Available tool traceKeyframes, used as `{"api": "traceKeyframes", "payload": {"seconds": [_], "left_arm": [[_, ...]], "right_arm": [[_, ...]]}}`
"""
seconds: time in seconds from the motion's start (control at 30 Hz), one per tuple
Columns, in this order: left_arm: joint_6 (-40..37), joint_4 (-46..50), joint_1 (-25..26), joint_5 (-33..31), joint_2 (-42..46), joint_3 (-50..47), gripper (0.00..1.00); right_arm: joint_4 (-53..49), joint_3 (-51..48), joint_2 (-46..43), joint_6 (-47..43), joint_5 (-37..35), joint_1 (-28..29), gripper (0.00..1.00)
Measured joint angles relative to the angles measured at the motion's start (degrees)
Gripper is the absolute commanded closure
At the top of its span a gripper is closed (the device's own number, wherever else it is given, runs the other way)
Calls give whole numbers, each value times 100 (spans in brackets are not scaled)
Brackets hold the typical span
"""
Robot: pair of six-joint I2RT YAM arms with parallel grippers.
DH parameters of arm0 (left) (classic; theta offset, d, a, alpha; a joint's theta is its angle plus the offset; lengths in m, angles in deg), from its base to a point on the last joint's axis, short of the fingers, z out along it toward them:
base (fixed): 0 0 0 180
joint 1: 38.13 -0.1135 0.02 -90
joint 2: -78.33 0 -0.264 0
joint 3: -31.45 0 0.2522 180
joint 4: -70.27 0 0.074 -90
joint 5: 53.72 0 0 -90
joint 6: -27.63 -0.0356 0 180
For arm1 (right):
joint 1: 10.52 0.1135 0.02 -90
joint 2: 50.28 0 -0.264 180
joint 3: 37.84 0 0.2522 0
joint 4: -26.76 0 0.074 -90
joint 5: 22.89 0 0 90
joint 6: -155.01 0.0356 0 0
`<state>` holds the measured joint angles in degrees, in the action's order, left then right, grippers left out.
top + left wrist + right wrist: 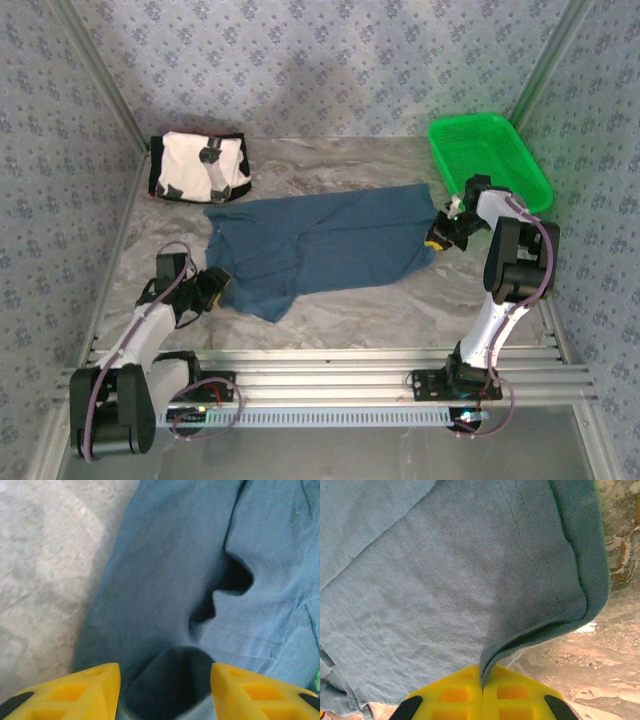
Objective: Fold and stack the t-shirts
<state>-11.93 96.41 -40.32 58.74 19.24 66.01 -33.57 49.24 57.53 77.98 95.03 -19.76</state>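
The dark teal-blue t-shirt (pixel 330 245) lies spread and rumpled across the middle of the table. My left gripper (pixel 212 290) is down on its near left corner. In the left wrist view this gripper (pixel 165 690) is open, its yellow fingers (pixel 95 685) apart with a raised hump of blue cloth (pixel 165 580) between them. My right gripper (pixel 440 235) is at the shirt's right edge. There it (pixel 482 682) is shut on the hemmed edge of the shirt (pixel 445 580), which is lifted off the table. The cream-white t-shirt (pixel 200 167) with black patches lies folded at the back left.
A bright green plastic basket (pixel 490 160) stands at the back right, just behind my right arm. Patterned walls close in the table on the left, back and right. Bare marbled tabletop (pixel 400 300) runs in front of the blue shirt.
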Motion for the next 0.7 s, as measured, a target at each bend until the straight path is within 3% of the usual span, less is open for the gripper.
{"api": "traceKeyframes", "payload": {"seconds": [0.33, 0.7], "left_arm": [[-732, -409, 11, 448, -179, 181, 49], [-1147, 76, 127, 756, -162, 179, 48]], "right_arm": [[0, 4, 0, -42, 24, 2, 100], [7, 127, 0, -39, 81, 52, 100]]}}
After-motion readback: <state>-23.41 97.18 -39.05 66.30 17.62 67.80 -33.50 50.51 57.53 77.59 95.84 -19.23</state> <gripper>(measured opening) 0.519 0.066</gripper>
